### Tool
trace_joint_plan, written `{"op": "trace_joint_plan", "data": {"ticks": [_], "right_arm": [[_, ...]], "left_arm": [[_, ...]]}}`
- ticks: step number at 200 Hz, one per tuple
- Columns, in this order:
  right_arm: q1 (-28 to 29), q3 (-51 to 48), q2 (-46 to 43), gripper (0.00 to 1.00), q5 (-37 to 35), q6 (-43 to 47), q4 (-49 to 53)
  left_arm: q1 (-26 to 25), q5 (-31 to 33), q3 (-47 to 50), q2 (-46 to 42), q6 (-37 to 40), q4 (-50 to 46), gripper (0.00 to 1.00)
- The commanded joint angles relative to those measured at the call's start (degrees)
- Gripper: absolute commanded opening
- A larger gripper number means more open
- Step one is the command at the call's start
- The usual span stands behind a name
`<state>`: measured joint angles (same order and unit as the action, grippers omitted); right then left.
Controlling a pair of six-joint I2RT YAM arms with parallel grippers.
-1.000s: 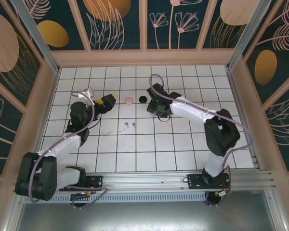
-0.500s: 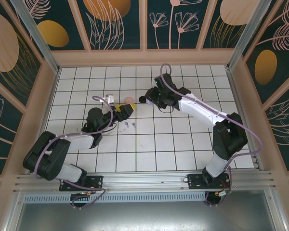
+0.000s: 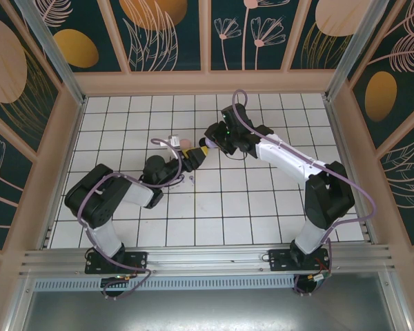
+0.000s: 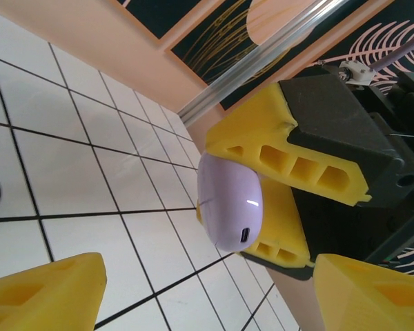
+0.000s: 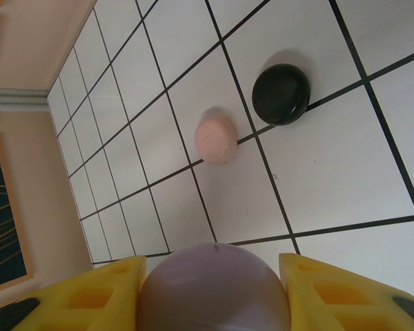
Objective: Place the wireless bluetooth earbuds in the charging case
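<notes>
One lilac case (image 4: 229,207) seems clamped in the right tool (image 5: 212,269).

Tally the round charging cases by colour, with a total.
lilac case: 1
pink case: 1
black case: 1
Total: 3

Markings: none legible.
No lettering or number readable on the lilac case (image 4: 229,207), desk (image 3: 262,200) or wall panels (image 3: 169,34).
</notes>
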<state>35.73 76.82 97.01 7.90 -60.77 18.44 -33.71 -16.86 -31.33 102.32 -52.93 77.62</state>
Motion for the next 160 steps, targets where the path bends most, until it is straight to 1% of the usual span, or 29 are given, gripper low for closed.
{"op": "trace_joint_plan", "data": {"ticks": [1,59,101,133,160], "right_arm": [[0.1,0.4,-2.3,0.40,0.9,-1.1,-1.6],[0.2,0.2,-2.4,0.40,1.1,-0.8,-1.6],[0.0,-0.1,-2.8,0.40,1.1,-0.5,-1.6],[-0.1,-0.2,-3.0,0.40,0.9,-0.3,-1.6],[-0.2,-0.4,-3.3,0.40,0.6,-0.2,-1.5]], "left_arm": [[-1.0,1.7,-2.7,2.6,-0.5,4.8,0.74],[-1.5,2.8,-6.8,7.2,-1.3,6.9,0.68],[-1.6,2.7,-9.2,9.0,-1.6,6.9,0.62],[-1.8,2.6,-9.6,9.8,-1.9,7.6,0.55],[-2.0,2.7,-9.2,10.0,-2.1,8.2,0.52]]}}
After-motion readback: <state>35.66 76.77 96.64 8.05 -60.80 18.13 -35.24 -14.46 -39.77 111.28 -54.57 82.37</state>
